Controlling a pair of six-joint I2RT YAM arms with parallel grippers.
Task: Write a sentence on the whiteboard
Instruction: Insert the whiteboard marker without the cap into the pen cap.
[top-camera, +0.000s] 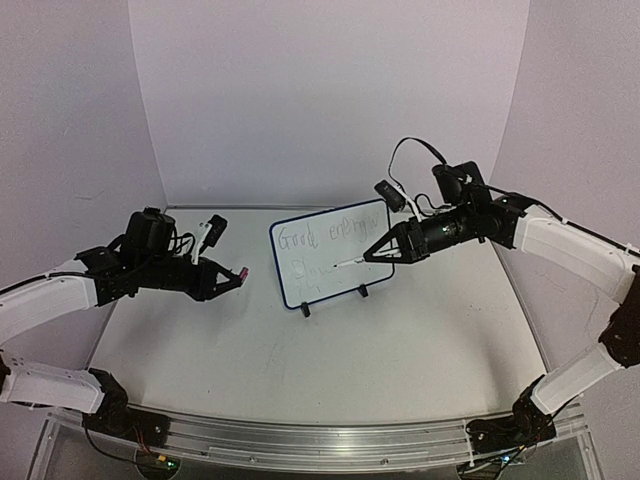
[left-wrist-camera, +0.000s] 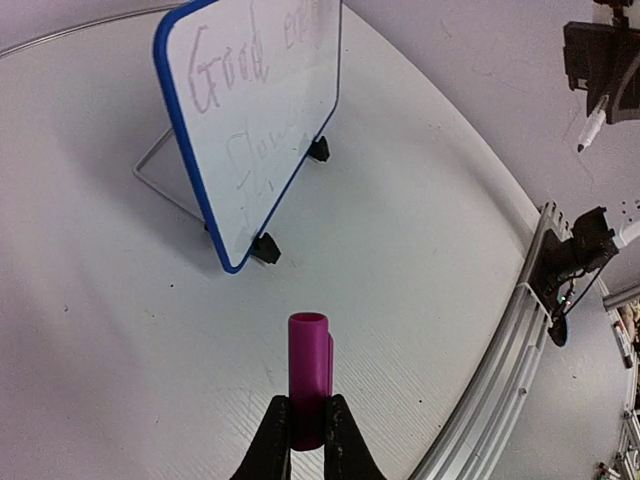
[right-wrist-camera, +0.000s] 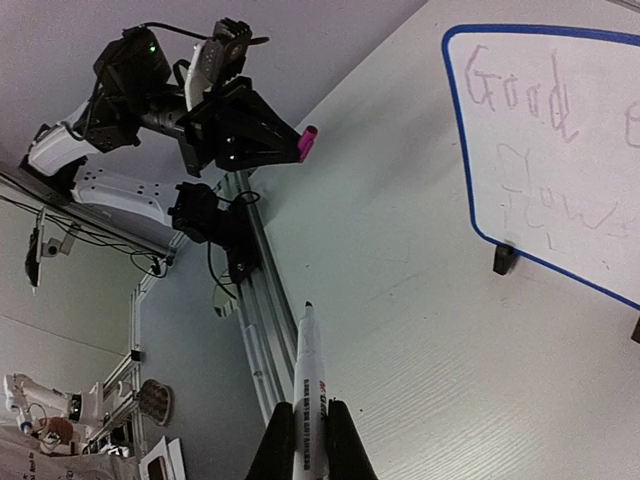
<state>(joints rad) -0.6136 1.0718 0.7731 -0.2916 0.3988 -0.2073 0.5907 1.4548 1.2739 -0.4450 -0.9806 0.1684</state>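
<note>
The whiteboard stands tilted on two black feet at mid-table, blue-framed. The sentence is faint handwriting in two lines, the upper reading "Good energy"; it also shows in the left wrist view and the right wrist view. My right gripper is shut on a white marker, uncapped, its dark tip well out in front of the board. My left gripper is shut on the magenta marker cap, left of the board and apart from it.
A wire stand props the board from behind. An aluminium rail runs along the table's near edge. White walls enclose the back and sides.
</note>
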